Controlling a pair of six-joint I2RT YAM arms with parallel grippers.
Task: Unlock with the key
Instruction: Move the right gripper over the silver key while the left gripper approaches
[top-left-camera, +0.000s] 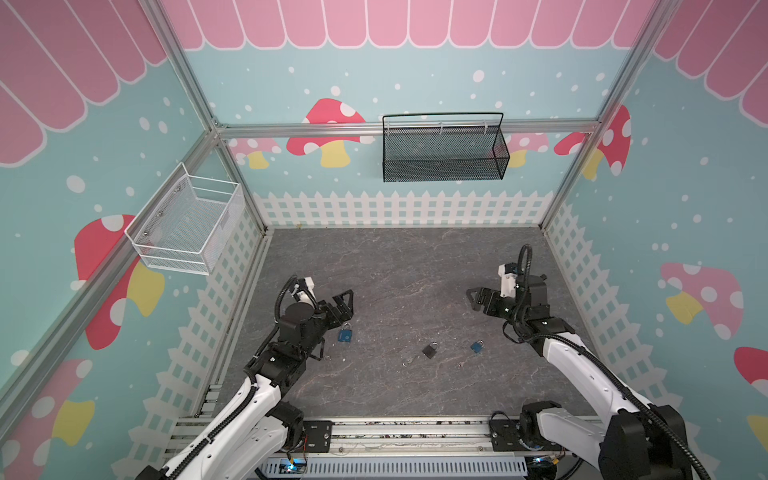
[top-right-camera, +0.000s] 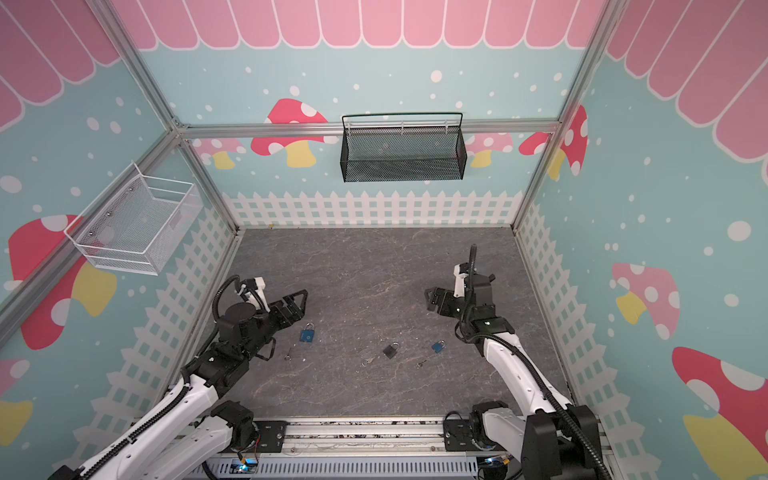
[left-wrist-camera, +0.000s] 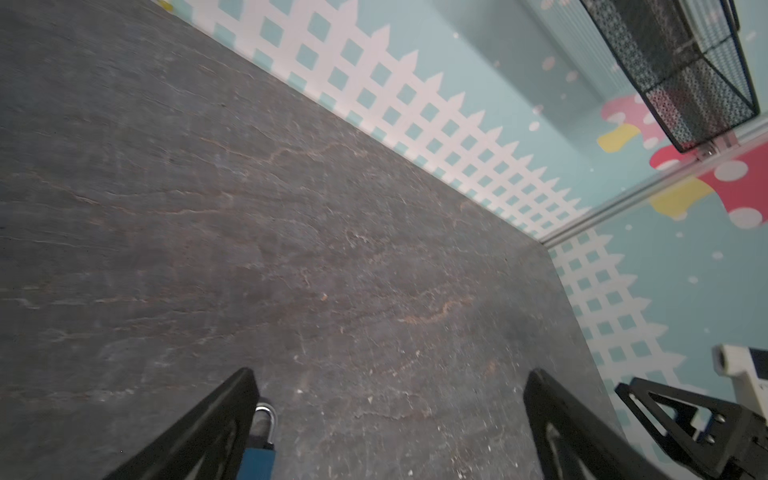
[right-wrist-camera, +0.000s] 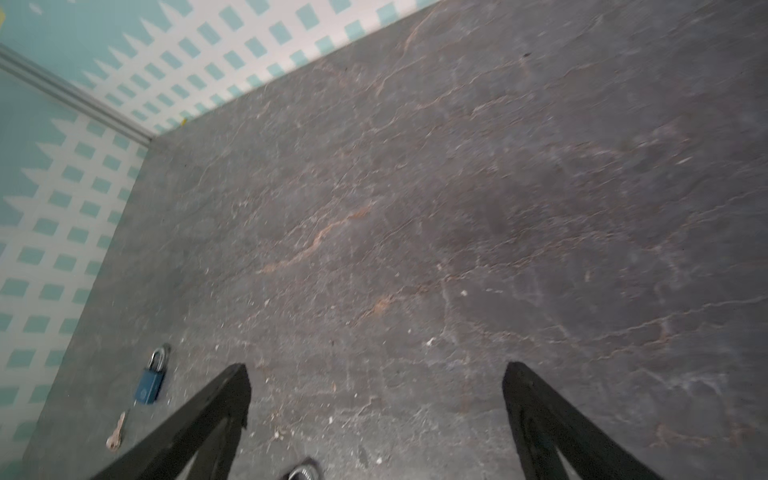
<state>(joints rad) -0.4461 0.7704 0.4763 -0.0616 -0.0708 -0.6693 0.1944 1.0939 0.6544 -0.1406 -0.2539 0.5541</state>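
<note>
While every key lies flat on the tabletop (top-left-camera: 395, 266), risk at the pick: thin metal offers little edge; fingertips may skid or push a key away
Risk of mismatch: three padlocks and three keys lie loose; a wrong pairing would jam or refuse to turn; which key fits which cannot be told
Left gripper (top-left-camera: 351, 303): jaws spread wide, empty; it hovers just beyond the left blue padlock (top-left-camera: 345, 333)
Right gripper (top-left-camera: 471, 300): jaws wide apart, empty; well apart from every lock
Black padlock (top-left-camera: 430, 350): front middle; shackle apparently seated, though too small to be sure; ringed key (top-left-camera: 408, 360) just beside it
Right blue padlock (top-left-camera: 477, 345): smaller; near the black one; right key (top-left-camera: 460, 365) near it, toward the front
Left key (right-wrist-camera: 116, 432): small, pale; just beside the left blue padlock
</note>
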